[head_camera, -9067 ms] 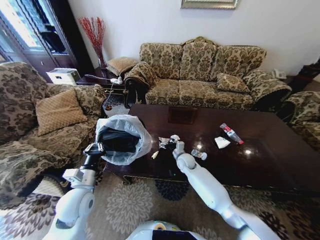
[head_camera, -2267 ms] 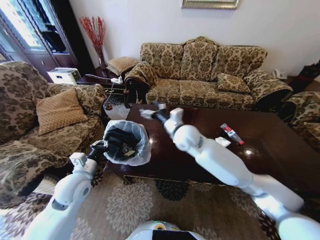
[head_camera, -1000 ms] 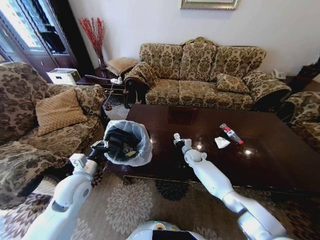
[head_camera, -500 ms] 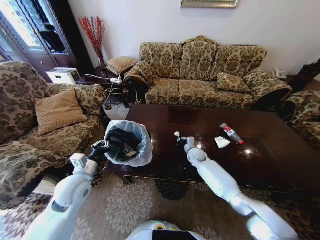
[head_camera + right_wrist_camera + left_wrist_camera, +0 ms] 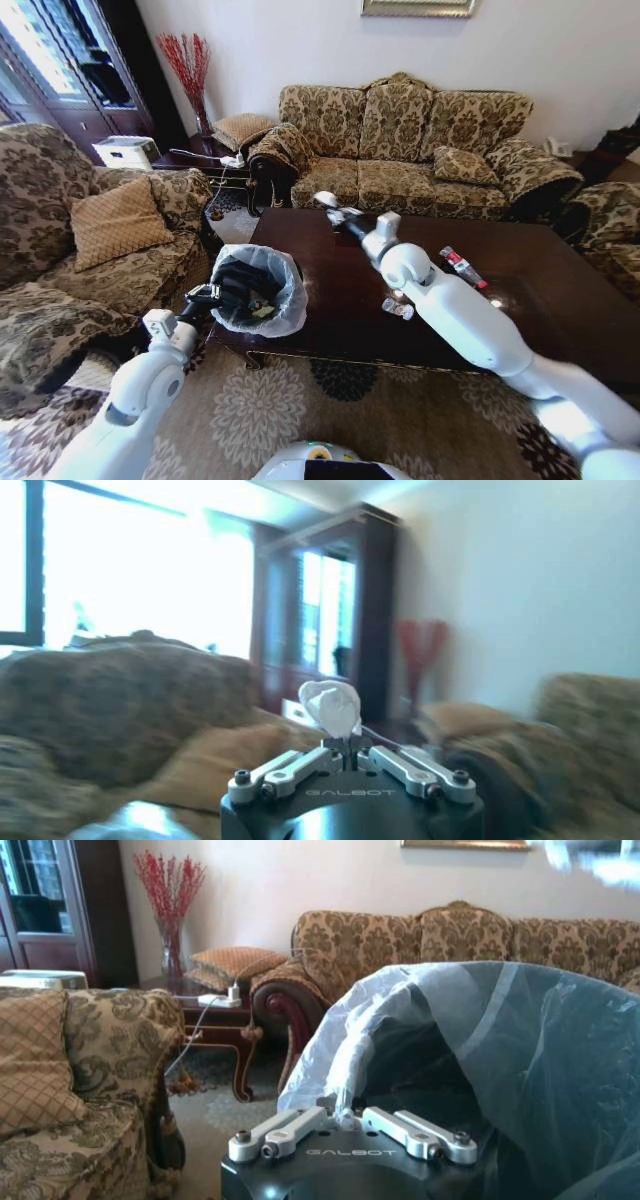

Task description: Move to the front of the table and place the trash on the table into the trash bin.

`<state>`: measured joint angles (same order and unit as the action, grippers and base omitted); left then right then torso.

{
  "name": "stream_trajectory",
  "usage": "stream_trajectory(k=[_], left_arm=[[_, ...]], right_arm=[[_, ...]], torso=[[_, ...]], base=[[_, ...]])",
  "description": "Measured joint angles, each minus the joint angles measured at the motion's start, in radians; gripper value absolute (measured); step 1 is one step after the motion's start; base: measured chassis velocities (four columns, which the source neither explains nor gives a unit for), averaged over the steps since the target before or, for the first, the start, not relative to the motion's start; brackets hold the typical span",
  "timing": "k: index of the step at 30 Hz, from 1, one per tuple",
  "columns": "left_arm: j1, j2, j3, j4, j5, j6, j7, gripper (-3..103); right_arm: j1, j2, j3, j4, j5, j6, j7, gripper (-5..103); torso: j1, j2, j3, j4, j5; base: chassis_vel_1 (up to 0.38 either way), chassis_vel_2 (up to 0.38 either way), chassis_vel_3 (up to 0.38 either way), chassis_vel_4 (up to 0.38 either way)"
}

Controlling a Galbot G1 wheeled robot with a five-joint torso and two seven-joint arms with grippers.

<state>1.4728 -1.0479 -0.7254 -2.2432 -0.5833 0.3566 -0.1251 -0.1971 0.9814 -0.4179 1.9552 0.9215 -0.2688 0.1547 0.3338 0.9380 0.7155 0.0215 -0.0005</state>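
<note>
My right gripper (image 5: 333, 208) is raised above the far left part of the table (image 5: 520, 300) and is shut on a crumpled white paper wad (image 5: 322, 198). The wad (image 5: 331, 703) sticks up from the closed fingertips of the gripper (image 5: 347, 744). My left gripper (image 5: 207, 295) is shut on the bag-lined rim of the trash bin (image 5: 256, 290), held up at the table's left end. The bag (image 5: 470, 1050) fills the space beyond the left gripper (image 5: 341, 1116). A clear bottle with a red label (image 5: 462, 267) and a small clear wrapper (image 5: 398, 309) lie on the table.
A patterned sofa (image 5: 410, 150) stands behind the table and an armchair with a tan cushion (image 5: 110, 225) to the left. A dark side table (image 5: 205, 160) sits in the far left corner. Patterned rug (image 5: 250, 410) lies under the table's near edge.
My right gripper has risen from the table top and swung up and to the far left with the white paper wad in it. The left gripper and the bin have stayed put.
</note>
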Motion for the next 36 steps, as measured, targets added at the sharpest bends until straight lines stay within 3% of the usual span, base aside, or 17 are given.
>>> stream_trajectory(k=[5, 11, 15, 17, 18, 20, 27, 29, 36], left_arm=[[0.000, 0.013, -0.006, -0.001, -0.002, 0.019, 0.003, 1], [-0.004, 0.019, -0.005, -0.005, -0.005, 0.023, 0.003, 1], [-0.007, 0.024, -0.005, -0.008, -0.006, 0.024, 0.004, 1], [-0.007, 0.024, -0.005, -0.008, -0.006, 0.024, 0.004, 1], [-0.008, 0.025, -0.006, -0.008, -0.006, 0.024, 0.005, 1], [-0.009, 0.025, -0.007, -0.008, -0.007, 0.024, 0.005, 1], [-0.015, 0.021, -0.008, -0.010, -0.020, 0.027, 0.004, 1], [-0.015, 0.020, -0.009, -0.011, -0.020, 0.027, 0.003, 1], [-0.015, 0.020, -0.011, -0.013, -0.020, 0.027, 0.003, 1]], right_arm=[[0.035, 0.045, -0.145, 0.111, 0.061, -0.033, 0.037, 0], [0.045, 0.046, -0.239, 0.126, 0.056, -0.066, 0.052, -2], [0.045, 0.034, -0.247, 0.122, 0.038, -0.081, 0.056, 19], [0.045, 0.032, -0.246, 0.122, 0.038, -0.082, 0.056, 19], [0.046, 0.029, -0.246, 0.123, 0.037, -0.085, 0.056, 30], [0.046, 0.027, -0.245, 0.124, 0.036, -0.087, 0.057, 30], [0.040, 0.023, -0.243, 0.134, 0.033, -0.104, 0.061, 63], [0.040, 0.022, -0.243, 0.135, 0.033, -0.105, 0.061, 63], [0.039, 0.023, -0.242, 0.134, 0.033, -0.105, 0.059, 95]], torso=[[0.000, 0.000, 0.000, 0.0001, 0.0003], [0.000, 0.000, 0.000, -0.0001, 0.0004], [0.000, 0.000, 0.000, -0.0003, 0.0006], [0.000, 0.000, 0.000, -0.0003, 0.0006], [0.000, 0.000, 0.000, -0.0002, 0.0005], [0.000, 0.000, 0.000, -0.0001, 0.0005], [0.000, 0.000, 0.000, -0.0002, 0.0006], [0.000, 0.000, 0.000, -0.0001, 0.0005], [0.000, 0.000, 0.000, -0.0001, 0.0005]], base=[[0.000, 0.000, 0.000, 0.000], [0.000, 0.000, 0.000, 0.000], [0.000, 0.000, 0.000, 0.000], [0.000, 0.000, 0.000, 0.000], [0.000, 0.000, 0.000, 0.000], [0.000, 0.000, 0.000, 0.000], [0.000, 0.000, 0.000, 0.000], [0.000, 0.000, 0.000, 0.000], [0.000, 0.000, 0.000, 0.000]])
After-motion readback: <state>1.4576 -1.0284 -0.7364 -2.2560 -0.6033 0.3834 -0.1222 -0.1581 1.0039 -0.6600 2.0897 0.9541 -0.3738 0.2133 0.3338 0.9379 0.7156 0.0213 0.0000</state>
